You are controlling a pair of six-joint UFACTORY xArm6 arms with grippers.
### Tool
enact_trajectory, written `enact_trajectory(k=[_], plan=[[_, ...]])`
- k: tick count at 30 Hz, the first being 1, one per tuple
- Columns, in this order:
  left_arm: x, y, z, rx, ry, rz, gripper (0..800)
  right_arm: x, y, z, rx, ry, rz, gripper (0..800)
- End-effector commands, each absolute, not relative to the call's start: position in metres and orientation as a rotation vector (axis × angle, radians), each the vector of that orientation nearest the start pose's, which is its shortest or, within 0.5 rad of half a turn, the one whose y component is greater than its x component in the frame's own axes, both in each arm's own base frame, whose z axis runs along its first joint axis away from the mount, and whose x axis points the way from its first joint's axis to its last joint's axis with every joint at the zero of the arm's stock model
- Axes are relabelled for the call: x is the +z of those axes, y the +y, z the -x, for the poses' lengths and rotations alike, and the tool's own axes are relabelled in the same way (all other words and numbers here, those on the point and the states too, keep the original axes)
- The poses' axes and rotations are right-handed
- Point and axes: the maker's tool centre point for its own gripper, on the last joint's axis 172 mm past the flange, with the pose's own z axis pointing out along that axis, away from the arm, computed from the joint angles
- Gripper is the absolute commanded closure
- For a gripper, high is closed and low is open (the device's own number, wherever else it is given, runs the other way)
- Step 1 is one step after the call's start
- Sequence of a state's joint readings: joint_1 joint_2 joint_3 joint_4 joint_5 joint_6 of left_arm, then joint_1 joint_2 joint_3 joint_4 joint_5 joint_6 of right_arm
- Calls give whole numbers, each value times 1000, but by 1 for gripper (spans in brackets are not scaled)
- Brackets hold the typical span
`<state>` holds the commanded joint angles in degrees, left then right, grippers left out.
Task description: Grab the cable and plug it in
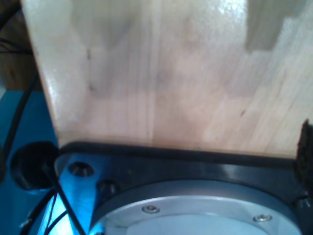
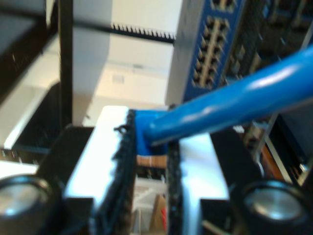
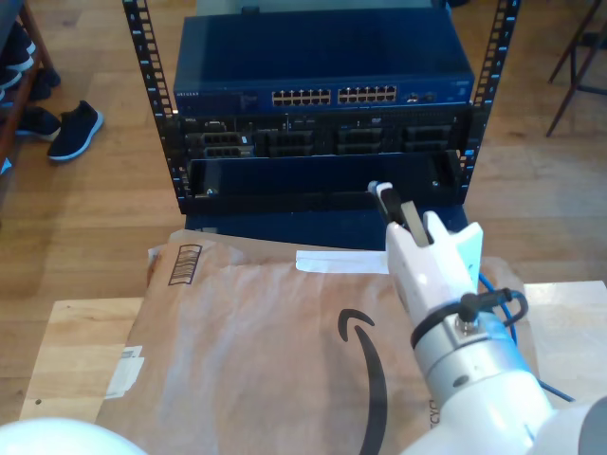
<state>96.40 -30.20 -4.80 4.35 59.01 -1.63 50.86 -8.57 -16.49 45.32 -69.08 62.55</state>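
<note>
My second gripper (image 2: 149, 142) is shut on the bright blue cable (image 2: 234, 100), which runs out from between the black pads (image 2: 124, 161). In the exterior view this gripper (image 3: 384, 196) is held out on its white arm just in front of the rack, below the blue network switch (image 3: 322, 90) with its rows of ports (image 3: 332, 96). A small pale piece sits at the fingertips; I cannot tell if it is the connector. A loop of the cable (image 3: 501, 296) hangs by the wrist. The switch's ports (image 2: 210, 44) show blurred in the second wrist view.
A large brown paper package (image 3: 266, 351) covers the wooden table (image 3: 71, 336). More rack units (image 3: 322, 142) sit under the switch between the black rails (image 3: 147, 76). Shoes (image 3: 71, 128) lie on the floor at the exterior view's left. The first wrist view looks at the tabletop (image 1: 171, 73) and an arm base (image 1: 195, 205).
</note>
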Motion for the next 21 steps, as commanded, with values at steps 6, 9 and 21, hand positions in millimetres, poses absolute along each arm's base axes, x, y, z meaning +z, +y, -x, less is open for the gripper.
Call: enact_trajectory(k=[6,9,21], plan=[[27,121,28,-467,2088,-1916,0,327,168,-445,-1144,1190,1304,800],[27,122,28,-465,2089,-1917,0,322,158,-454,-1164,1220,1296,800],[27,122,28,-465,2089,-1917,0,341,178,-492,-1173,1226,1211,800]])
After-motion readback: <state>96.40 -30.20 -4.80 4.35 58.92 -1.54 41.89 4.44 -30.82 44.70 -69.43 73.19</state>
